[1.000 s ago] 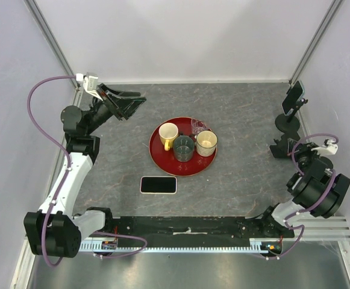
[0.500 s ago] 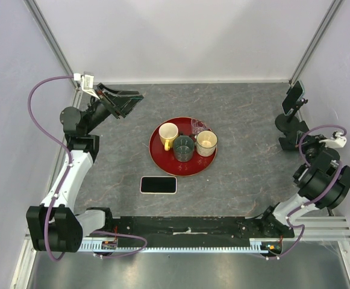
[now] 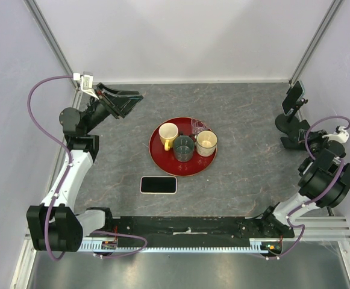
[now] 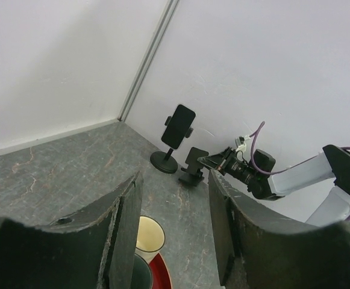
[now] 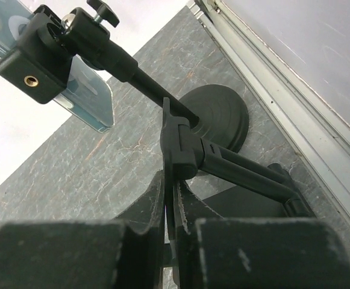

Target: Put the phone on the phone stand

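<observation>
The phone (image 3: pixel 158 185), black with a pale rim, lies flat on the table in front of the red tray. A small black folding phone stand (image 3: pixel 289 140) sits at the far right; it also shows in the left wrist view (image 4: pixel 193 166). My right gripper (image 3: pixel 297 143) is shut on the stand's thin upright plate (image 5: pixel 176 144), its jaws pinching the plate's edge (image 5: pixel 173 186). My left gripper (image 3: pixel 132 102) is open and empty, raised over the back left of the table, far from the phone; its jaws (image 4: pixel 175 229) stand about half open.
A round-based pole stand (image 3: pixel 288 117) with a second phone (image 5: pixel 84 90) clamped on top stands just behind the folding stand. A red tray (image 3: pixel 162 165) mid-table holds a yellow mug (image 3: pixel 168 133), a dark cup (image 3: pixel 183 147), a cream cup (image 3: pixel 206 142) and a clear glass (image 3: pixel 197 126). Walls close in on both sides.
My right arm has swung right and back, dragging the folding stand with it closer to the pole stand and the right wall. My left arm shifted only slightly.
</observation>
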Tool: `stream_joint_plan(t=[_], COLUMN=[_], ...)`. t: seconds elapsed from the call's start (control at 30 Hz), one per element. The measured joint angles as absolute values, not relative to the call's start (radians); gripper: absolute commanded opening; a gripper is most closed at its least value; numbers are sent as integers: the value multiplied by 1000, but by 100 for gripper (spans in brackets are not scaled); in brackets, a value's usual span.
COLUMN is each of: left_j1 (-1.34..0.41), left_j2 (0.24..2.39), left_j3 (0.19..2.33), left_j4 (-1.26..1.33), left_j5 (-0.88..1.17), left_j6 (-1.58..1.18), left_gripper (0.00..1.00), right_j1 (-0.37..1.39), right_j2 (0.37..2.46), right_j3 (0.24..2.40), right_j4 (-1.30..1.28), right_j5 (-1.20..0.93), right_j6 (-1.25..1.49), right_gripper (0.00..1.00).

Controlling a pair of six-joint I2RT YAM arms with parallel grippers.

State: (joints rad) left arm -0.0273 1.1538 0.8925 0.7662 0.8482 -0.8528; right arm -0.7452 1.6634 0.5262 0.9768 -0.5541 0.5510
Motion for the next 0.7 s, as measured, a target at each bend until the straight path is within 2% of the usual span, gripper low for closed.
stream_joint_plan(t=[0.17, 0.27, 0.7], left_j1=[-27, -26, -14], left_j2=[1159, 1159, 1161], left_j3=[892, 889, 888], left_j4=[772, 779, 795], left_j5=[849, 849, 850], left_j6=[-859, -864, -878], left_gripper=[53, 52, 51], right_j1=[-735, -725, -687], right_j2=[1646, 1630, 1528], right_j3=[531, 531, 531], right_j4=[908, 854, 682], right_j5=[-532, -511, -435], right_j6=[523, 503, 425], right_gripper=[29, 33, 38])
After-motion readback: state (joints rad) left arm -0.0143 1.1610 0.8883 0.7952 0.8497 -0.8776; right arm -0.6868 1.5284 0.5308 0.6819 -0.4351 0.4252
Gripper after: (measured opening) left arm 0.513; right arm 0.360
